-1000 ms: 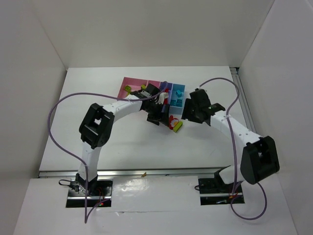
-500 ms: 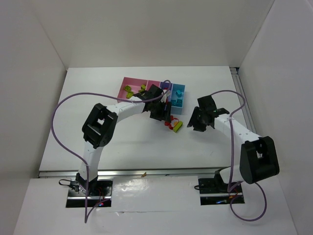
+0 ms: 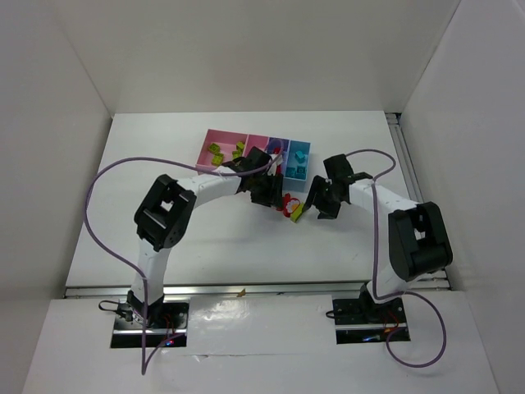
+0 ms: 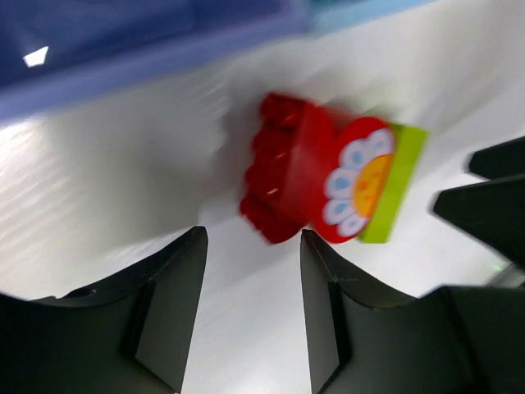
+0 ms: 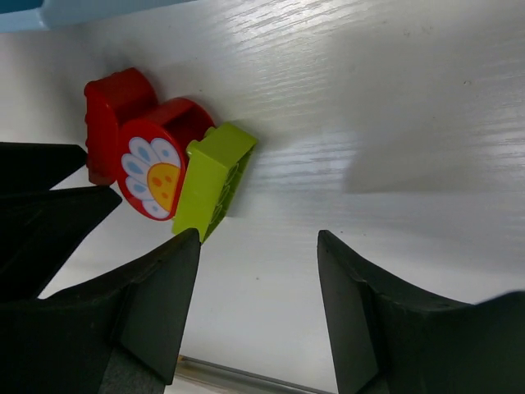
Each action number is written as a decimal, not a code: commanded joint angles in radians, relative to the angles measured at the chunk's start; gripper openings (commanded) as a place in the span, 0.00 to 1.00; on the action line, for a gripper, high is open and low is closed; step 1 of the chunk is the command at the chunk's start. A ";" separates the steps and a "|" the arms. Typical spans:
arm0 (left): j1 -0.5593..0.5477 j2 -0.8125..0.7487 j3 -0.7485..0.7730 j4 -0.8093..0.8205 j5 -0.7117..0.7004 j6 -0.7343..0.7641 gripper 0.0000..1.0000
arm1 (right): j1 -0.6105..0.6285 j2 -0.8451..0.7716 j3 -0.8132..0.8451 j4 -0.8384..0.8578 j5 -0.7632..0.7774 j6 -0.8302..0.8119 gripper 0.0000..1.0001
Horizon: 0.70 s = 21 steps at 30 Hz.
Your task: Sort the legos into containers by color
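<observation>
Clump [image 3: 291, 206] of joined legos is seen on the white table [image 3: 156, 172], just in front of the container row [image 3: 246, 141] and between the two grippers. It is made of red studded bricks [image 4: 275, 176], a red round piece [image 5: 152, 179] printed with a daisy (white petals, yellow centre), and a lime green brick [image 5: 212, 179] fixed against the daisy face. The lime brick is turned on its side, hollow underside facing sideways. Left gripper [image 3: 269, 195] is placed on the clump's left: fingers [image 4: 168, 304] are spread apart with nothing between them, and the red bricks lie just beyond the tips. The left wrist view is motion-blurred, so contact cannot be judged. Right gripper [image 3: 318, 203] is placed on the clump's right: fingers [image 5: 369, 312] are likewise spread and empty, with the lime brick just past one tip and not gripped. In the container row, loose lime bricks [image 3: 215, 151] are held in the leftmost pink bin [image 3: 207, 141], and cyan bricks [image 3: 301, 153] in the light blue bin [image 3: 305, 176] at the right end. The periwinkle bin [image 4: 123, 49] is largely covered by the left arm from above; its contents cannot be told.
</observation>
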 commanded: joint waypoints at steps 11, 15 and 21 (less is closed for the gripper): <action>-0.005 -0.219 -0.218 -0.048 -0.087 0.000 0.58 | -0.007 0.051 0.043 0.077 -0.074 -0.052 0.74; -0.005 -0.250 -0.218 -0.069 -0.129 0.000 0.58 | -0.007 0.051 0.067 0.091 -0.017 -0.040 0.74; 0.024 -0.268 -0.207 -0.091 -0.120 -0.018 0.58 | -0.007 0.114 0.148 0.133 0.017 -0.101 0.75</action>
